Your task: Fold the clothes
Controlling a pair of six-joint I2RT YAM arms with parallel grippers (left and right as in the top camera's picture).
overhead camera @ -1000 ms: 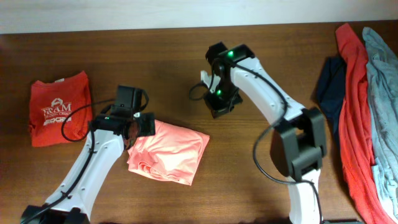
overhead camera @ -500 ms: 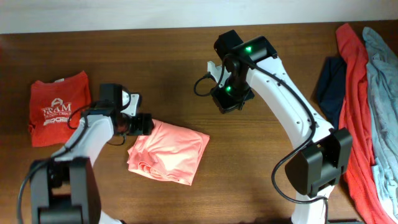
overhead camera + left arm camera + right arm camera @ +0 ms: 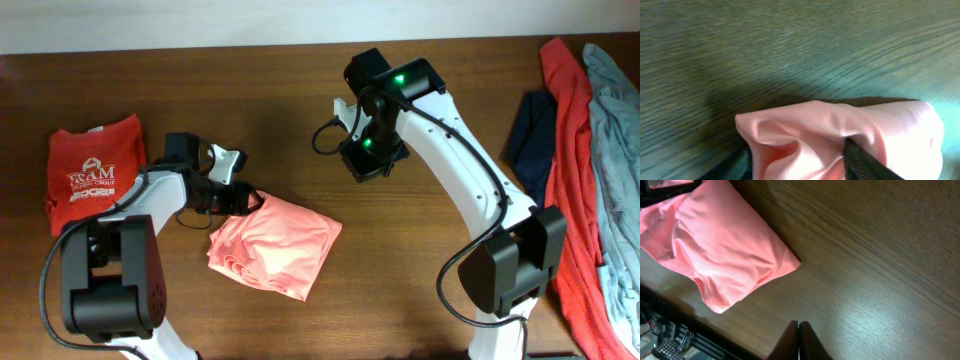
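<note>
The folded pink shirt (image 3: pixel 278 245) lies lower left of center on the table (image 3: pixel 400 290). The left gripper (image 3: pixel 243 200) is closing on its upper left corner, with fabric between the 2 fingers (image 3: pixel 860 162). The right gripper (image 3: pixel 799 339), pressed closed on nothing, hangs over wood up and right of the shirt.
</note>
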